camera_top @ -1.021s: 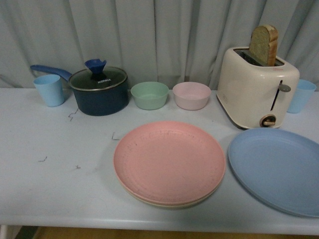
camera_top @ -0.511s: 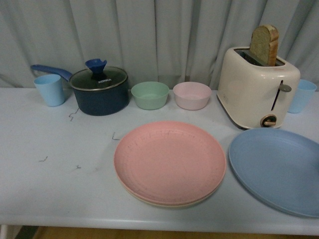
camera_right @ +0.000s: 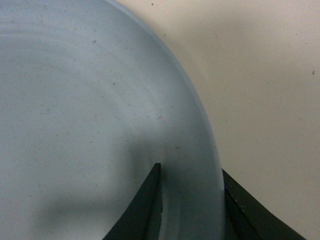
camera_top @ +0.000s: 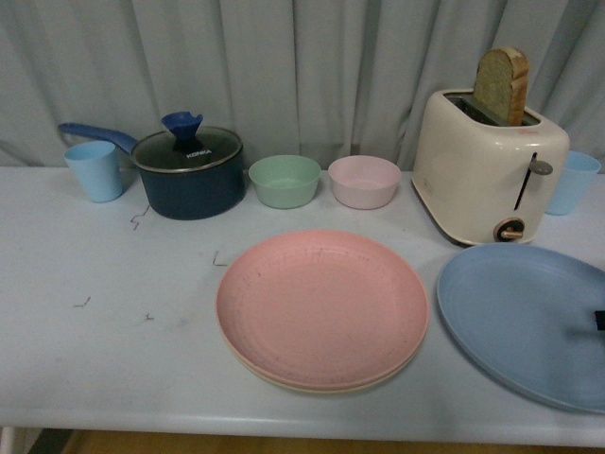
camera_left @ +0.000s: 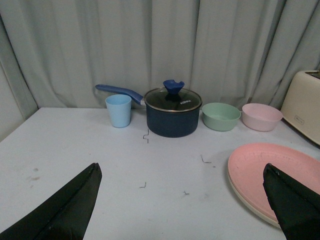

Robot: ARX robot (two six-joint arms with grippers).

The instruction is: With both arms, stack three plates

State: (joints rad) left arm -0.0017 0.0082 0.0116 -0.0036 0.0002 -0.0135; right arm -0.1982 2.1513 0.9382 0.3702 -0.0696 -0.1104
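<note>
The counter [camera_top: 113, 350] is carrying all three plates. The blue plate [camera_top: 520, 322] is lying flat and alone at 3 o'clock from the stack, with its far edge running out of the front view. The pink plate [camera_top: 321, 303] is sitting squarely on the beige plate [camera_top: 317, 388], of which only a thin rim is showing at 6 o'clock.

Handling judgement: the plates are appearing rigid, shallow and light, probably a matte composite. The matte surface should be giving fair friction. The low rim is leaving little clearance from the counter, so one finger will need to be sliding under the edge. Hold only at the rim, as the flat centre is offering nothing to pinch. A plate held at one edge is likely to be drooping, so lift it slowly and keep it level.

The right hand [camera_right: 191, 172] is straddling the blue plate's rim with its fingers [camera_right: 145, 210] apart, one over the inner ring and one outside the edge. No clamping is showing.

The left hand [camera_left: 182, 210] is hovering with fingers spread wide, holding nothing, with the stack at its 3 o'clock.
</note>
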